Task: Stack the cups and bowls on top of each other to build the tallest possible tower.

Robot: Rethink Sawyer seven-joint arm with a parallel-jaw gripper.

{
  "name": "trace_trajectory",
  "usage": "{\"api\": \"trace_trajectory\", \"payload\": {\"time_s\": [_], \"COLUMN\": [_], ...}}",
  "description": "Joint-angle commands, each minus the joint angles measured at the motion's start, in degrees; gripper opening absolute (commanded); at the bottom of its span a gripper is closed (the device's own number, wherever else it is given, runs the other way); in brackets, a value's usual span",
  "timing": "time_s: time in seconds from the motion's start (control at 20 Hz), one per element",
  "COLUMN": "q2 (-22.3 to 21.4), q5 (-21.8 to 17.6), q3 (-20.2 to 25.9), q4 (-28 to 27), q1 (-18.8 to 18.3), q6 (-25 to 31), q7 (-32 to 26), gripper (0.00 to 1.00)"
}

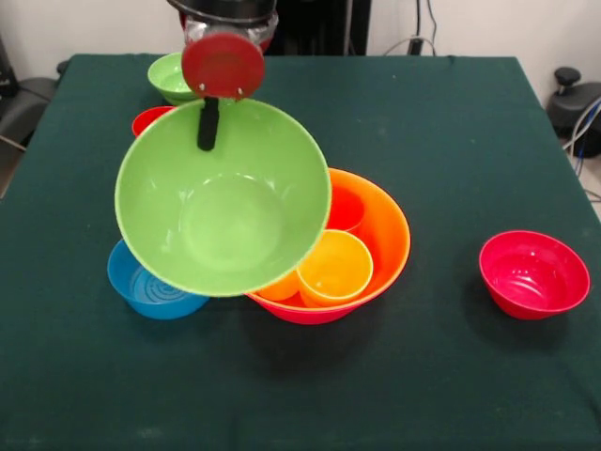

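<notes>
Front view: jaws (pixel 208 127) grasping green bowl (pixel 223 202) by rim, tilted above orange bowl (pixel 387 225) holding yellow cup (pixel 335 268)

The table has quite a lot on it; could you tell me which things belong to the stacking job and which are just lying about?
Job: held green bowl; gripper; orange bowl holding yellow cup; blue bowl; red bowl; small green bowl.
Lying about: cables, dark cloth.

On a dark green table (pixel 451 141), a light green bowl (pixel 223 202), an orange bowl (pixel 387 225), a yellow cup (pixel 335 268), a blue bowl (pixel 146 287) and a pink-red bowl (pixel 533 274).
</notes>
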Motion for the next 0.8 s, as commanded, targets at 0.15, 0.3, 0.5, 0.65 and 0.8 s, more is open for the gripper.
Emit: {"api": "trace_trajectory", "payload": {"time_s": [0.15, 0.3, 0.5, 0.65, 0.8], "q2": [5.51, 5.06, 2.89, 1.06, -0.63], "q5": [1.94, 2.34, 3.21, 3.71, 4.16], "q3": [1.08, 0.49, -0.28, -0.52, -0.55], "q4": [-4.07, -2.74, -0.17, 1.84, 4.01], "q1": [2.37, 3.26, 4.43, 4.79, 5.16], "q6": [5.76, 5.13, 5.79, 5.99, 5.42], "q7": [14.18, 14.11, 14.26, 13.7, 12.84], "gripper": [0.0, 0.0, 0.0, 0.0, 0.0]}}
